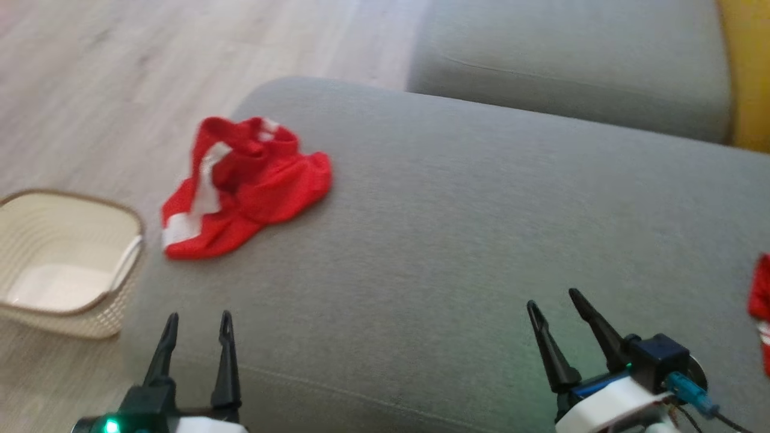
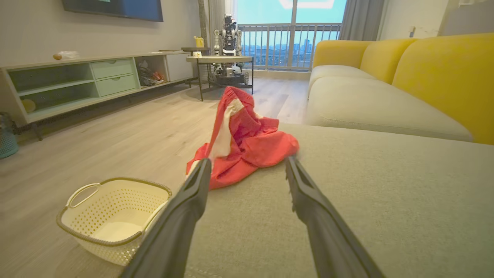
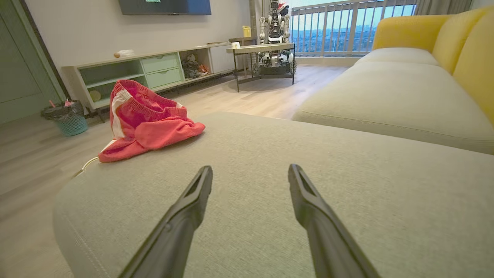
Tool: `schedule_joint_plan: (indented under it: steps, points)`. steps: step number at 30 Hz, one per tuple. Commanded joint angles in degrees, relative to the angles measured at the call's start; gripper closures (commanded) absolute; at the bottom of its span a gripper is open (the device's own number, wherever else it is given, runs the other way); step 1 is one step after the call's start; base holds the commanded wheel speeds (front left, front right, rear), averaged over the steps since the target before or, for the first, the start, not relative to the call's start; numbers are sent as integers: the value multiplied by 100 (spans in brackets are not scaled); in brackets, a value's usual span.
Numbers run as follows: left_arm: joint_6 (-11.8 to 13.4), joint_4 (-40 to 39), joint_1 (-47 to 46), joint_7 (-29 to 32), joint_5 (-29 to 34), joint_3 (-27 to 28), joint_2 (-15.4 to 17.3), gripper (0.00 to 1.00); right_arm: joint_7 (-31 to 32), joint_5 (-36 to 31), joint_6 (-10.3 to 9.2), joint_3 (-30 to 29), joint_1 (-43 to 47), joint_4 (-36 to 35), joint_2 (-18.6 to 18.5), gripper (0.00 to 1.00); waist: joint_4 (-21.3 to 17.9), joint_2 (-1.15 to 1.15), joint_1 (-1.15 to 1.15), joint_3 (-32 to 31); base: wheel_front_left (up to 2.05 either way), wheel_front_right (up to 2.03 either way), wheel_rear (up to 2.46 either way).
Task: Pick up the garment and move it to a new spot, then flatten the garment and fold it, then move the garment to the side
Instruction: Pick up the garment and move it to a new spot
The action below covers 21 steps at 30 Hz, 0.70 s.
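The garment [image 1: 240, 186] lies crumpled at the sofa's [image 1: 451, 240] left corner, a basket [image 1: 90, 325] stands beside on the floor [image 1: 90, 90], and the left gripper [image 1: 200, 314] and right gripper [image 1: 553, 297] hover apart from it, fingers spread, empty.

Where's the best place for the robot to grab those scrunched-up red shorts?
Probably the raised waistband, which stands up off the grey cushion, so it can be pinched easily. The open left hand is nearer the red shorts, so come from the robot's side, from above.
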Motion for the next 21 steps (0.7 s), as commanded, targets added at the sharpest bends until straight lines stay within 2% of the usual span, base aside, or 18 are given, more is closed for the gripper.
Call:
schedule_joint_plan:
  steps: [1, 7, 13, 21]
  points:
    - [-15, -184, -173, -70, 52, 212, -8, 0, -53, 44, -2, 152, -57, -189, -21, 0, 312, 0, 0, -85, 0, 0, 0]
    - [-46, -202, -95, -70, 77, 231, 9, 0, -53, 112, -2, 218, -5, -164, -21, 0, 636, 0, 0, -135, 0, 0, 0]
    - [-86, -225, -128, -70, 107, 191, 29, 0, -53, 135, -2, 229, -36, -146, -21, 0, 701, 0, 0, 14, 0, 0, 0]
    - [-272, -310, -1253, -70, 126, 345, 326, 0, -53, -126, -2, 214, -270, -187, -21, 0, 593, 0, 0, 543, 0, 0, 0]
